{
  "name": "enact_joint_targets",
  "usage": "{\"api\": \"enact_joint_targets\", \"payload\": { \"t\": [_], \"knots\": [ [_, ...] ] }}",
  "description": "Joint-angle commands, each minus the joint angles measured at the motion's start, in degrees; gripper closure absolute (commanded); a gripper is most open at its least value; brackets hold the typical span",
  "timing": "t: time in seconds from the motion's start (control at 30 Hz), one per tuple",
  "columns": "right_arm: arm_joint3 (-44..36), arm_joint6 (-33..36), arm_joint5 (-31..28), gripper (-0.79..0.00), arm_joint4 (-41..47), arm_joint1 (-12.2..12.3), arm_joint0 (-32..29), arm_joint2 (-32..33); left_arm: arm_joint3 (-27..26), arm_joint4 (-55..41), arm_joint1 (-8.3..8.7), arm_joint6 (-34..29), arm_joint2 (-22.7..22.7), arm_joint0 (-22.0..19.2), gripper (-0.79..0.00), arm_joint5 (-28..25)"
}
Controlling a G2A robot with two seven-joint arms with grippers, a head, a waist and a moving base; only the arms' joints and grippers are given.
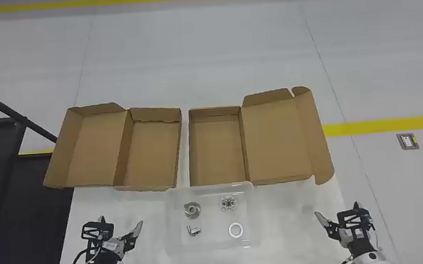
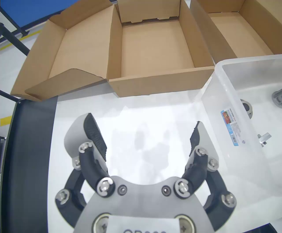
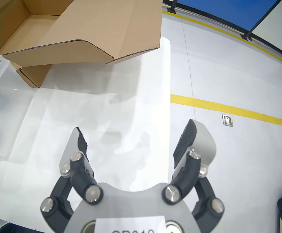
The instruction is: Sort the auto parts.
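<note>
A clear plastic bin (image 1: 174,207) sits at the table's front middle with several metal parts in it: a round housing (image 1: 192,207), a gear-like hub (image 1: 227,202), a small fitting (image 1: 193,230) and a white ring (image 1: 236,229). Two open cardboard boxes stand behind it, the left box (image 1: 152,154) and the right box (image 1: 215,148), both bare inside. My left gripper (image 1: 113,236) is open over the white table left of the bin (image 2: 222,97). My right gripper (image 1: 342,220) is open near the table's right front, holding nothing.
The left box's lid (image 1: 88,144) lies flat to the left, the right box's lid (image 1: 281,135) to the right. The table's right edge (image 3: 170,72) is close to my right gripper (image 3: 134,134). A black panel (image 2: 28,154) borders the table on the left.
</note>
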Motion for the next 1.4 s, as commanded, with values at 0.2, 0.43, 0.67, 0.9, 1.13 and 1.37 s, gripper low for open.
{"api": "enact_joint_targets", "payload": {
  "t": [0.2, 0.43, 0.67, 0.9, 1.13, 1.37],
  "knots": [
    [0.0, 0.0, 0.0, -0.785, 0.0, 0.0, 0.0, 0.0, 0.0, 0.0, 0.0, 0.0, 0.0, 0.0, -0.785, 0.0],
    [0.0, 0.0, 0.0, -0.785, 0.0, 0.0, 0.0, 0.0, 0.0, 0.0, 0.0, 0.0, 0.0, 0.0, -0.784, 0.0],
    [0.0, 0.0, 0.0, -0.785, 0.0, 0.0, 0.0, 0.0, 0.0, 0.0, 0.0, 0.0, 0.0, 0.0, -0.784, 0.0],
    [0.0, 0.0, 0.0, -0.785, 0.0, 0.0, 0.0, 0.0, 0.0, 0.0, 0.0, 0.0, 0.0, 0.0, -0.785, 0.0],
    [-0.54, -0.31, -0.18, -0.785, -2.15, 0.04, 0.06, -0.28, -0.05, -0.26, -0.03, 0.36, 0.03, -0.03, -0.785, -0.36],
    [-4.44, -1.01, -1.26, -0.785, -7.93, 0.06, -0.76, -1.41, -0.46, -3.47, -0.02, 4.36, -1.86, 1.03, -0.785, -4.73]
  ]
}}
